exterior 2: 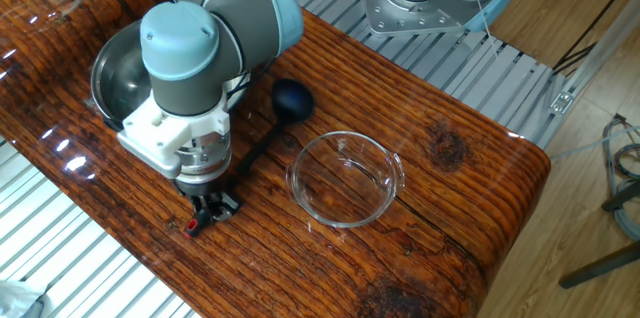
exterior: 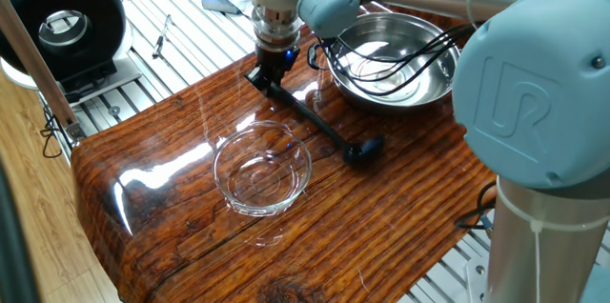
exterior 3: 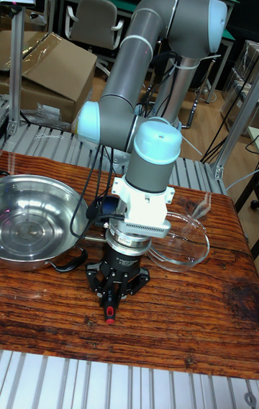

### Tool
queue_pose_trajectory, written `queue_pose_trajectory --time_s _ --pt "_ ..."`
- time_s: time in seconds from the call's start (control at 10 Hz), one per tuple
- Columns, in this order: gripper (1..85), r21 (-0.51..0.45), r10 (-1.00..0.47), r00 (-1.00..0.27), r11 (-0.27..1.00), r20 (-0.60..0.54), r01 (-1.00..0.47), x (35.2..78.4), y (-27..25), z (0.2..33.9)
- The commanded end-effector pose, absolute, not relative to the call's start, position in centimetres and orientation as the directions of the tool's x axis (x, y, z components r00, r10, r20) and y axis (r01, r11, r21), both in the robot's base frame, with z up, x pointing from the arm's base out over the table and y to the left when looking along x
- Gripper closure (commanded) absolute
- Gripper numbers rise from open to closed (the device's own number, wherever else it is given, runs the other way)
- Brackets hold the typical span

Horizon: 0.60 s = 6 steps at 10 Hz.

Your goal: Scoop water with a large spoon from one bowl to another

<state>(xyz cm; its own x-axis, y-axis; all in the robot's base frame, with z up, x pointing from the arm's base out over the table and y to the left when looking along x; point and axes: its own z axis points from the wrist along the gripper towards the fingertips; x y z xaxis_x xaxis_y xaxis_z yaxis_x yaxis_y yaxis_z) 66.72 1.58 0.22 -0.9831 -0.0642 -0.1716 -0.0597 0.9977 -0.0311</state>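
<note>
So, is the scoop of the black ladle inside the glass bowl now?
No, the scoop of the ladle lies on the wooden table between the steel bowl and the glass bowl.

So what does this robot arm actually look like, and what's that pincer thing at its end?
The arm is a chain of thick grey metal tubes with rounded pale-blue caps at the joints; one cap carries an embossed UR logo. Black cables loop from near its wrist. A white block and a ribbed metal ring sit above the small black pincer, which holds the ladle's red-tipped handle.
</note>
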Motion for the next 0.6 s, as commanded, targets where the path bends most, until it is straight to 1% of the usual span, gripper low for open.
queue_pose_trajectory --time_s 0.0,0.3,0.4,0.5 --pt "84.7 -0.039 -0.043 -0.985 0.999 -0.169 -0.037 66.6 2.1 1.7" --pt "84.7 -0.029 -0.042 -0.989 0.999 -0.143 -0.038 66.0 2.5 2.9" --pt "84.7 -0.008 -0.033 -0.99 0.999 -0.137 -0.032 65.8 3.0 3.5" --pt "84.7 -0.014 -0.041 -0.99 0.999 -0.133 -0.04 65.7 2.8 4.2"
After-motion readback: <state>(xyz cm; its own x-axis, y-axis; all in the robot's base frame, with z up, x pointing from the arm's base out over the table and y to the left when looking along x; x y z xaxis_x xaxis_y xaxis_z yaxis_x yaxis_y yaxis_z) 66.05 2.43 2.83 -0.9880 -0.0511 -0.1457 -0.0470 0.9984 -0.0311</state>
